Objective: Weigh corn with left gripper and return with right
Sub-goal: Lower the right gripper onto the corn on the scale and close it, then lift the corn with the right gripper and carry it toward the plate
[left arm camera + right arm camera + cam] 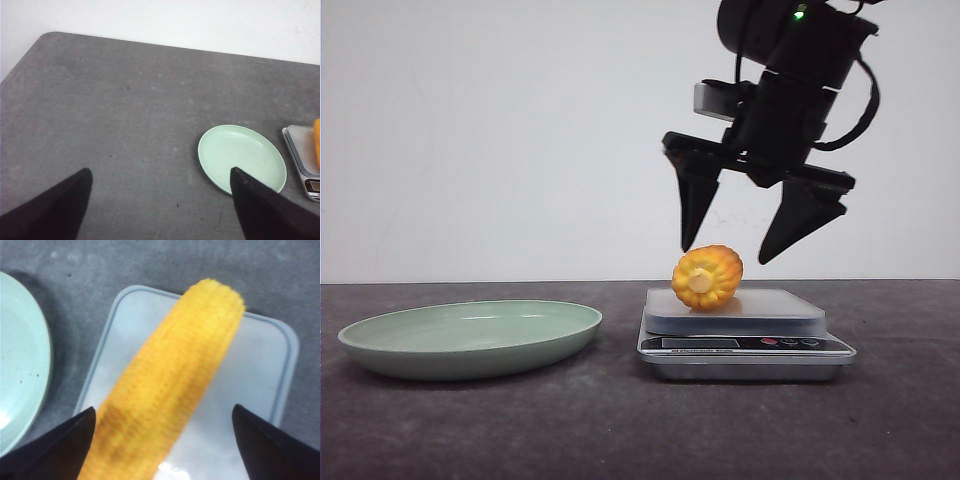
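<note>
The orange-yellow corn (708, 276) lies on the pan of the silver kitchen scale (745, 335), its pale cut end facing the front camera. Up close, the corn (170, 385) stretches diagonally across the scale's white pan (250, 365). My right gripper (728, 253) hangs open just above the corn, one fingertip on each side, touching nothing; its fingers (65, 440) frame the cob in the right wrist view (162, 412). My left gripper (161, 174) is open and empty, well off to the left of the green plate (242, 156). The left arm is not in the front view.
The pale green plate (470, 337) sits on the dark grey table left of the scale, with nothing in it. A strip of the plate (20, 360) shows beside the scale in the right wrist view. A white wall stands behind the table.
</note>
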